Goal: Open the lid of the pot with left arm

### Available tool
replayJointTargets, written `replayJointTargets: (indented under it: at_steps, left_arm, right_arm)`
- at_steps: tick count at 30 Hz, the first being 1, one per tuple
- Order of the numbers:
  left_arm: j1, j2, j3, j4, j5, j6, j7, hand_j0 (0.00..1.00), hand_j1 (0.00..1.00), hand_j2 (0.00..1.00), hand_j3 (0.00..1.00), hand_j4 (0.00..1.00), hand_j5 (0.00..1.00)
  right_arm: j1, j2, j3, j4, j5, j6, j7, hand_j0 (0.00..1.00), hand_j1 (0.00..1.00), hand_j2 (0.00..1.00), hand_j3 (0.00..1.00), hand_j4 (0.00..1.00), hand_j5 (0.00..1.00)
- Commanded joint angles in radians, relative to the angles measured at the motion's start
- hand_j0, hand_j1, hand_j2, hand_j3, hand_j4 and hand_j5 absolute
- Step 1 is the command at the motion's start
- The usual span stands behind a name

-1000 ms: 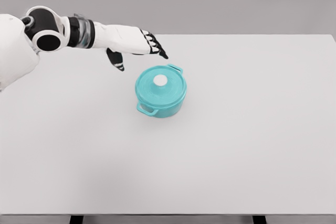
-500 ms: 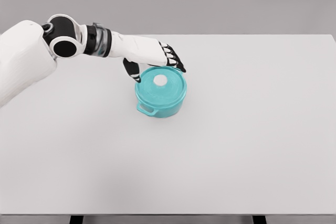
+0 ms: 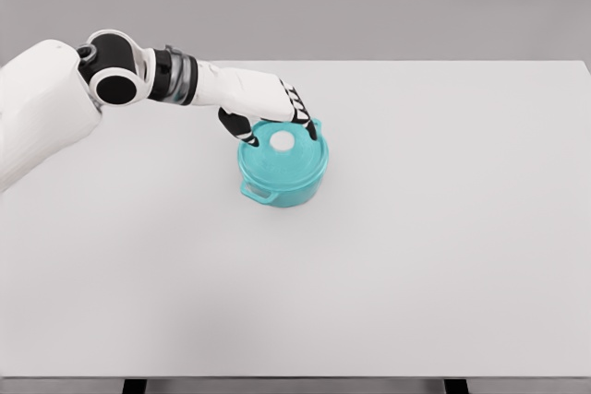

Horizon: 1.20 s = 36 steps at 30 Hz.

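One teal pot, lid on, left of table centre; rigid, probably light, smooth. Best hold: white knob. Left hand above rear rim, fingers spread downward, gripping nothing.

A plain white table fills most of the view, with a grey wall behind it

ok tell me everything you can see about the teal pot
The teal pot is round and smooth, standing upright on the white table, left of its middle. Its matching lid is still on, with a white knob at the centre. Two loop handles stick out, front-left and back-right. The left hand arches over its back rim; contact is unclear.
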Motion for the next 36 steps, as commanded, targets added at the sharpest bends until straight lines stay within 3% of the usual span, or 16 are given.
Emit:
replayJointTargets:
  at_steps: [1,27,36]
  left_arm:
    - [0.0,0.0,-0.008,0.002,0.005,0.003,0.0,0.8,0.8,0.8,0.8,0.8,0.8]
    - [0.005,-0.003,-0.022,0.006,-0.002,0.003,0.0,0.73,0.73,0.73,0.73,0.73,0.73]
    - [0.006,-0.003,-0.024,0.005,-0.002,0.003,0.0,0.6,0.6,0.6,0.6,0.6,0.6]
  right_arm:
    - [0.0,0.0,0.0,-0.001,0.0,0.0,0.0,1.0,1.0,1.0,1.0,1.0,1.0]
    - [0.0,0.0,0.0,0.001,0.0,0.0,0.0,1.0,1.0,1.0,1.0,1.0,1.0]
    - [0.0,0.0,0.0,-0.001,0.0,0.0,0.0,1.0,1.0,1.0,1.0,1.0,1.0]
